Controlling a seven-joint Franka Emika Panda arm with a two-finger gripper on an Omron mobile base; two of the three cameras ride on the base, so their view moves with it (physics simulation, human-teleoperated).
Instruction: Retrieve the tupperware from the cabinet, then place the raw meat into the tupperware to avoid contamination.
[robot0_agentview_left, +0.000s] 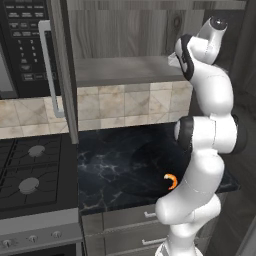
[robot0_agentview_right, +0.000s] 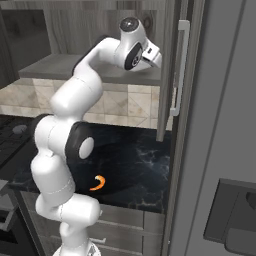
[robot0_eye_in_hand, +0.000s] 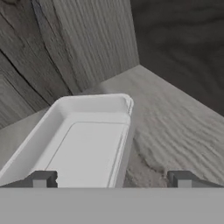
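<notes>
- Gripper (robot0_eye_in_hand: 112, 179): jaws stand wide apart with nothing between them. In the hand view the two dark fingertips (robot0_eye_in_hand: 41, 178) rise at the bottom, one over the near end of the tupperware, the other over bare shelf to its right.
- Tupperware (robot0_eye_in_hand: 83, 140): whitish, shallow, rimmed, and lying flat on the cabinet shelf (robot0_eye_in_hand: 175, 122) directly ahead of the gripper. Its right-hand wall runs between the two fingertips. No contact with either fingertip can be confirmed.
- Cabinet interior (robot0_eye_in_hand: 65, 48): the wood-grain back wall stands behind the container; a darker side wall meets it at the corner beyond.
- Arm (robot0_agentview_left: 210, 95): raised, with the wrist reaching into the open cabinet (robot0_agentview_left: 125, 70) above the counter; the hand itself is hidden inside in the left base view.
- Cabinet doors: one door (robot0_agentview_left: 62, 70) with a long silver handle stands open to the left, next to the black microwave (robot0_agentview_left: 25, 45); the other door (robot0_agentview_right: 175, 70) stands open to the right.
- Raw meat (robot0_agentview_left: 171, 180): small orange crescent lying on the dark marbled counter (robot0_agentview_left: 115, 170), close beside the arm's lower link, well below the cabinet shelf and apart from the tupperware.
- Stove (robot0_agentview_left: 30, 175): burners sit to the left of the counter.
</notes>
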